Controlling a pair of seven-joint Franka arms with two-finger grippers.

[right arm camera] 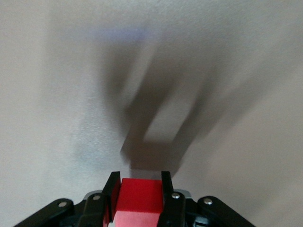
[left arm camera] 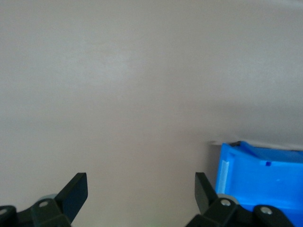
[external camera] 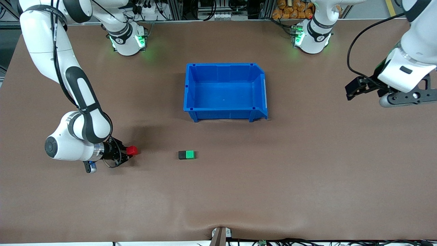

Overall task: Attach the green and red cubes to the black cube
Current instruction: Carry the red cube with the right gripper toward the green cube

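The red cube (external camera: 131, 150) (right arm camera: 138, 195) is clamped between the two black fingers of my right gripper (external camera: 130, 152) (right arm camera: 138, 178). That gripper hangs low over the table toward the right arm's end, level with the cube pair. The green cube (external camera: 190, 154) rests on the table touching the black cube (external camera: 182, 155), which sits on the side toward the right arm. The pair lies nearer the front camera than the blue bin. My left gripper (external camera: 351, 91) (left arm camera: 141, 183) waits high over the left arm's end of the table, open, with nothing between its fingers.
A blue bin (external camera: 225, 110) (left arm camera: 265, 179) stands mid-table with nothing in it, its open-cut wall toward the left arm's end. Brown tabletop surrounds the cubes. A small bracket (external camera: 220, 235) sits at the table's front edge.
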